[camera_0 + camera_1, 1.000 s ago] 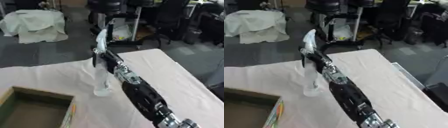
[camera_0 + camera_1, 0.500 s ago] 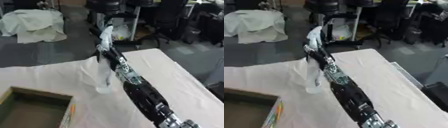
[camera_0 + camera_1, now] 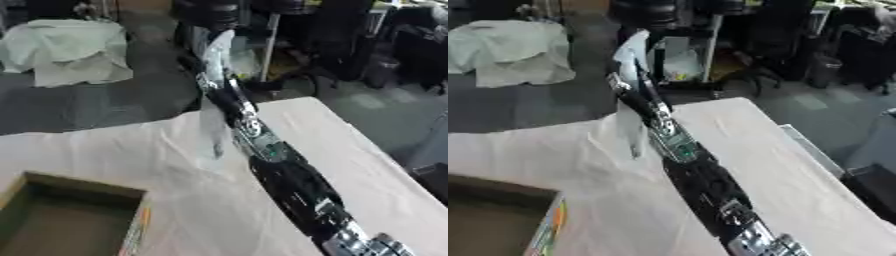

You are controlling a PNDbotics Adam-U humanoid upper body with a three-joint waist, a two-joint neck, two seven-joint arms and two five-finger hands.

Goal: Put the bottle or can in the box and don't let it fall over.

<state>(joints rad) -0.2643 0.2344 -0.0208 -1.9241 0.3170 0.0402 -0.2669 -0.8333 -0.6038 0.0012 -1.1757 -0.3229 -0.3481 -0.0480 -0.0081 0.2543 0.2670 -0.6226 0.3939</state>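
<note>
Clear plastic, tall and slim, the bottle (image 3: 213, 120) hangs upright above the creased cream tablecloth (image 3: 367, 165), well up and right of the open cardboard box (image 3: 70, 220), gripped near its top by the right hand (image 3: 210, 82), whose black fingers curl round it.

White cloth (image 3: 105, 150) covers the table. Crumpled white sheet (image 3: 66, 52) on the floor behind, far left. Dark office chairs (image 3: 798, 35) at back.

the right arm (image 3: 289, 180) stretches from the lower right corner far up and forward; its hand (image 3: 210, 75) is blurred, fingers unclear.
</note>
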